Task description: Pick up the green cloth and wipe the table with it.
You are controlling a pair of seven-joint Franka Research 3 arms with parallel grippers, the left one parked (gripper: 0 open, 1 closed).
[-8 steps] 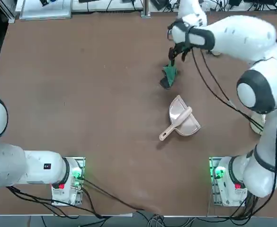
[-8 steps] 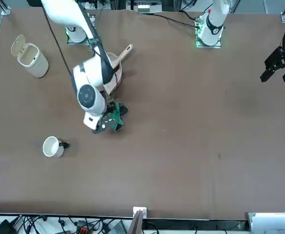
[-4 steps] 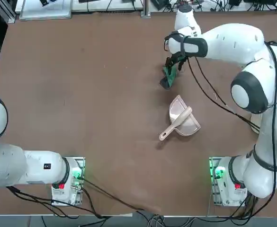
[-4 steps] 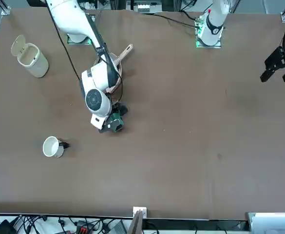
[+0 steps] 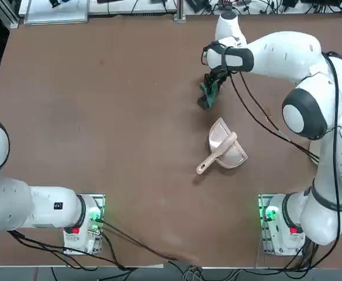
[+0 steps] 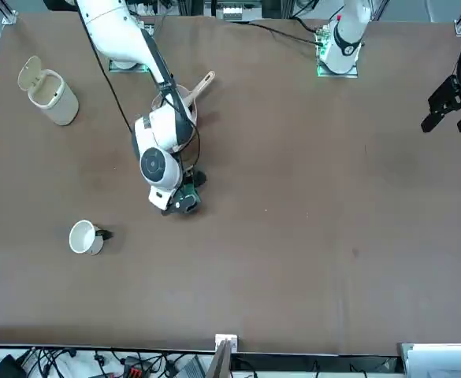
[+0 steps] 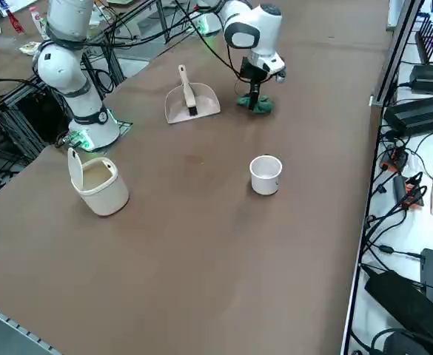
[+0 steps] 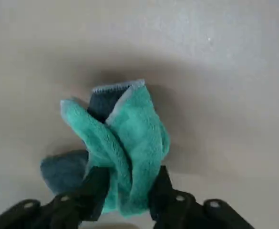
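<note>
My right gripper (image 8: pixel 125 193) is down on the table (image 5: pixel 100 117), its fingers (image 8: pixel 95 183) pinching a bunched fold of the green cloth (image 8: pixel 122 143); the fabric bulges up between them, so I count this as a grip on the cloth. The cloth sits on the far part of the table from my base, just beyond the pink dustpan (image 5: pixel 224 147), with a dark tail of it lying flat on the wood beside the fingers. To do this step well, I judge I should squeeze until the fold stops slipping, then press the bundle flat and drag it in broad strokes rather than lift it high, since only a small fold is caught.

Going left to right in the right side view: a cream lidded bin (image 7: pixel 98 181) stands near the table's edge, well apart from me. The dustpan (image 7: pixel 190 100) lies just beside the cloth (image 7: pixel 256 103), and it is the one thing likely to block a stroke toward my base. The white cup (image 7: pixel 266 174) stands clear, farther along the table.
</note>
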